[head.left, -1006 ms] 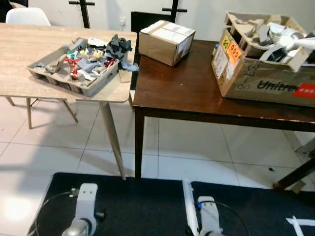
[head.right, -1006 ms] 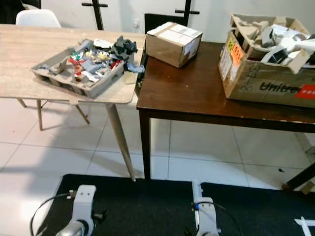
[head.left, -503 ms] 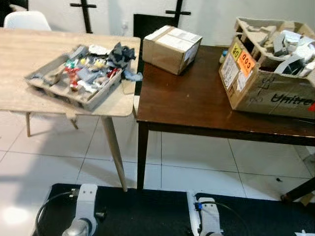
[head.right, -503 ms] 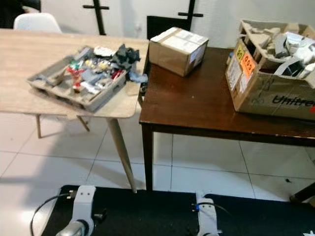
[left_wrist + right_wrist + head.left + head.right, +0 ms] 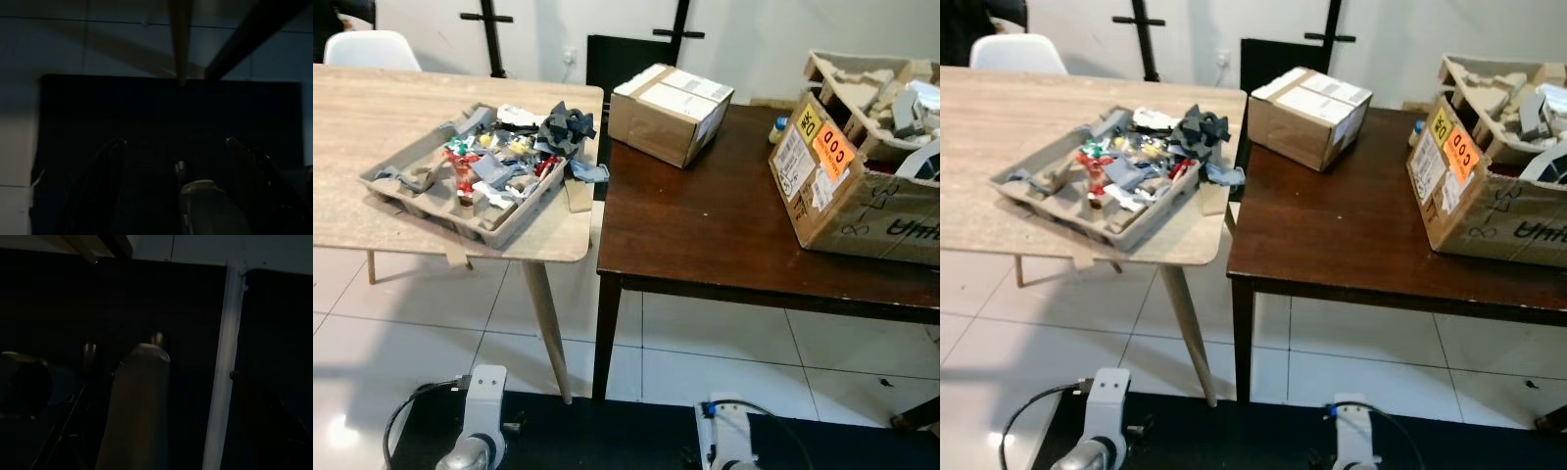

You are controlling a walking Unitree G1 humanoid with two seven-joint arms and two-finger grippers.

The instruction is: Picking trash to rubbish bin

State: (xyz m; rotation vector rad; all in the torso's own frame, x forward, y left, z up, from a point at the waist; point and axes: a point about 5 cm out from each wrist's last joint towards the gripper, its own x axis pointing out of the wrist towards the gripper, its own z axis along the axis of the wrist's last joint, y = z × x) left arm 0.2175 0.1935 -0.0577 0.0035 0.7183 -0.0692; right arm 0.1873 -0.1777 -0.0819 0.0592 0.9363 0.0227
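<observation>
A grey pulp-cardboard tray point(image 5: 403, 192) heaped with mixed trash scraps point(image 5: 499, 162) sits on the light wooden table point(image 5: 372, 108), near its right corner. A dark crumpled piece point(image 5: 566, 125) lies at the tray's far end. Both silver arms hang low over the black mat, the left arm point(image 5: 481, 431) and the right arm point(image 5: 728, 446), far below the tabletops. In the dim left wrist view my left gripper point(image 5: 173, 147) is open with nothing between its fingers. My right gripper point(image 5: 156, 387) shows faintly, its fingers apart and empty.
A dark brown table point(image 5: 724, 230) butts against the light one. It carries a closed carton point(image 5: 669, 113), a small bottle point(image 5: 779, 129) and a big open carton of packaging point(image 5: 862, 176). A white chair point(image 5: 372, 49) stands behind. A black mat point(image 5: 607, 441) lies on white tiles.
The whole picture has slid down and to the right, so the camera moved. Nothing on the tables has shifted, and both arms still hang low.
</observation>
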